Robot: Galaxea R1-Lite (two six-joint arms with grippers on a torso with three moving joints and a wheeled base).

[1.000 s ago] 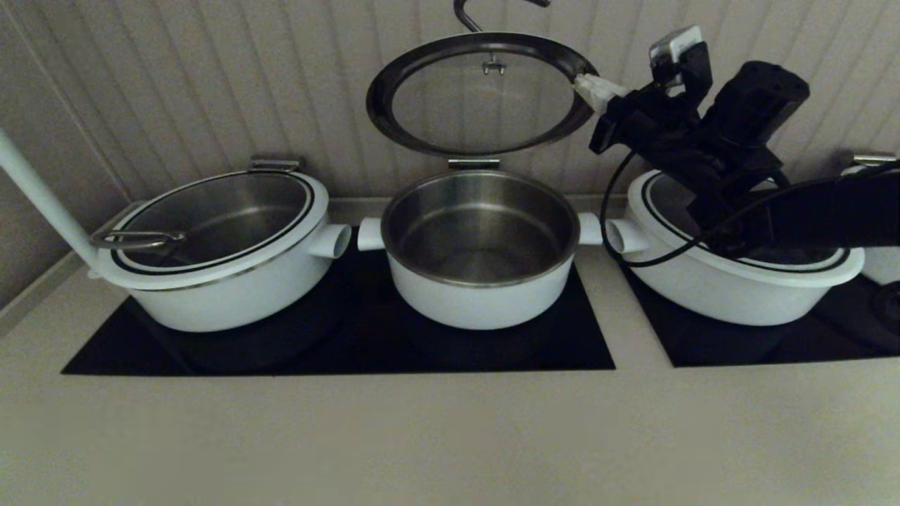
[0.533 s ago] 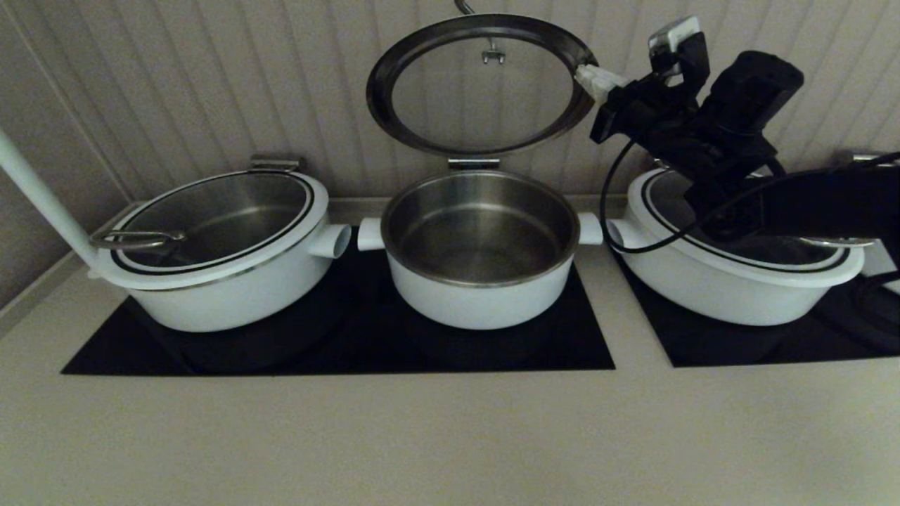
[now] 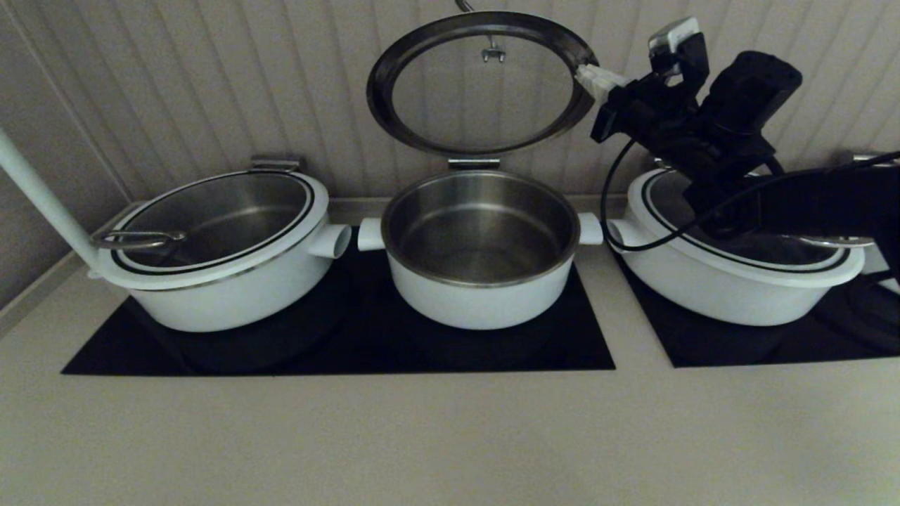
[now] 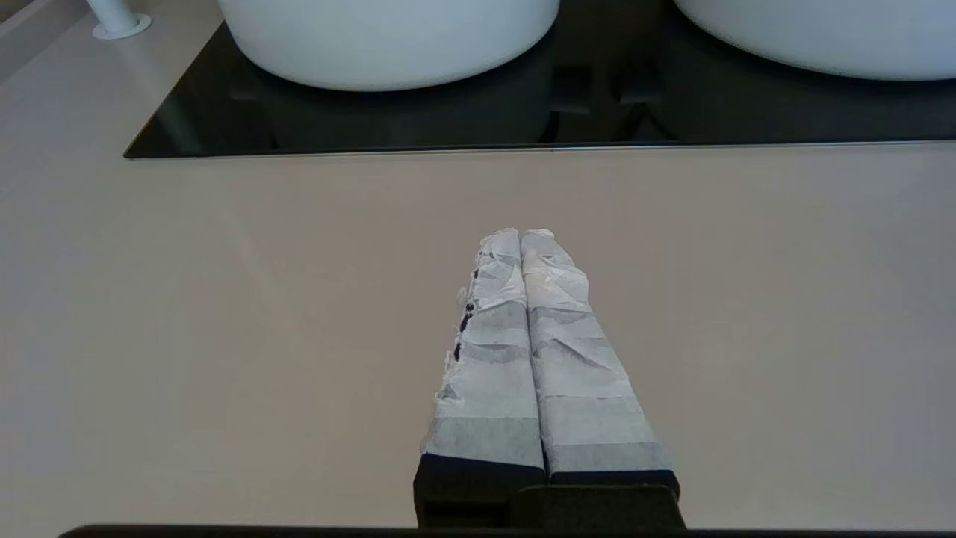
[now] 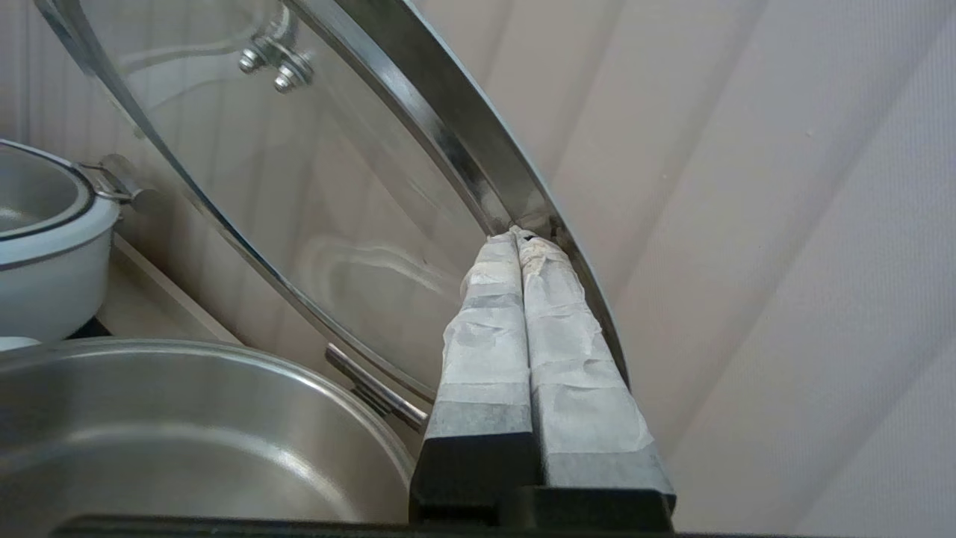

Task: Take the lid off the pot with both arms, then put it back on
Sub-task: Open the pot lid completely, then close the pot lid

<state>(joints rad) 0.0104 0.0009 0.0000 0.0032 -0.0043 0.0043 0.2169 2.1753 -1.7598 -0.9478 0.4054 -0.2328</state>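
Head view shows the pot (image 3: 480, 246) open on the black cooktop (image 3: 337, 348), with the lid (image 3: 481, 83) tipped up above its back edge, dark underside facing forward, before the ribbed wall (image 3: 176, 84). The lid's lower edge sits just above the steel clip (image 3: 473, 164) at the pot's back rim. The right pincer (image 3: 589, 79) is raised to the right of the pot, its wrapped fingers pressed together with the tips against the lid's right edge. Right wrist view shows the same: the two fingers (image 5: 553, 329) lie flush side by side, tips touching the lid's metal rim, not pinching it. The left pincer (image 4: 519, 237) hangs over the bare counter (image 4: 224, 299) in front of the cooktop, well apart from the pot, fingers closed on nothing. Lidded white pots stand left (image 3: 218, 246) and right (image 3: 731, 274) of the pot.
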